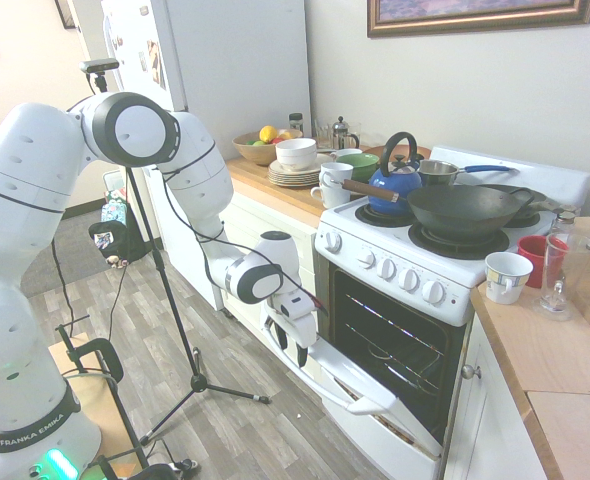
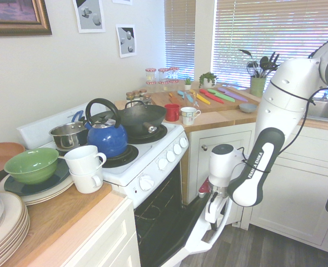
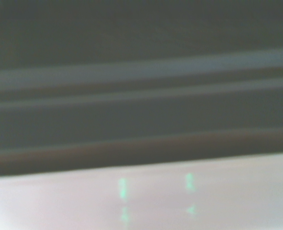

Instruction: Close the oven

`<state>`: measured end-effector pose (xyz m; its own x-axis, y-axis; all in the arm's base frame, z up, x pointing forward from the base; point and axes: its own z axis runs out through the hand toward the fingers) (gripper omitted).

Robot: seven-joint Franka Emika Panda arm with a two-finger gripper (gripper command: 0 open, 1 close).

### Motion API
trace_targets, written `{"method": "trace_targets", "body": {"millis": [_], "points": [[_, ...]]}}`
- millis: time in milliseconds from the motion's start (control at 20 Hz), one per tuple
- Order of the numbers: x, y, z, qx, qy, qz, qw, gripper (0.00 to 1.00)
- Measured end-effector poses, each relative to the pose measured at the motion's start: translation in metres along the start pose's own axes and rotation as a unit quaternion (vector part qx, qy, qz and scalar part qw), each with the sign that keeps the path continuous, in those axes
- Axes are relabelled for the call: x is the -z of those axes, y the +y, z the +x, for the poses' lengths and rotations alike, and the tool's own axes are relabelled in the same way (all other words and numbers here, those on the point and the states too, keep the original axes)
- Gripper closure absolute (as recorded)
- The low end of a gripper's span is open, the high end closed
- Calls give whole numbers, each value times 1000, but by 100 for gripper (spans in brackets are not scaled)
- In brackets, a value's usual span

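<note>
1. Oven [image 1: 405,300] stands between two stretches of wooden counter, its white door [image 1: 405,415] hanging part-way down at a slant, so the dark cavity [image 1: 390,335] and wire racks [image 1: 395,350] show
2. Gripper [image 1: 292,347] points downward at the door's upper edge, beside the long white handle [image 1: 320,385]; its two dark fingers [image 1: 302,355] are spread with a gap between them, clasping nothing that I can make out, and whether either one touches the door or handle I cannot tell
3. The wrist view is blurred: a pale band with small green marks lies next to a dark area crossed by greyish stripes
4. Along the oven's front runs a row of white round knobs [image 1: 386,268]; on top, the blue kettle [image 2: 107,138] and the dark wok [image 1: 460,210] rest over the black coil burners, with the metal saucepan [image 2: 69,136] behind the kettle
5. On the counter at one side are stacked plates [image 1: 293,175], white bowls [image 1: 296,153], a green bowl [image 2: 31,165] and two stacked white mugs [image 2: 86,168]
6. On the counter at the other side, a red mug [image 2: 172,112] stands just beside a patterned white mug [image 2: 189,115]
</note>
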<state>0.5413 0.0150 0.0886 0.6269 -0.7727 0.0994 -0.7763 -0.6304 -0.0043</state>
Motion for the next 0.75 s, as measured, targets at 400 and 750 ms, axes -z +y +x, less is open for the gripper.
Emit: {"method": "trace_targets", "body": {"millis": [400, 750], "points": [[40, -117, 35, -8, 49, 67, 997, 0], [169, -117, 100, -54, 31, 28, 998, 0]]}}
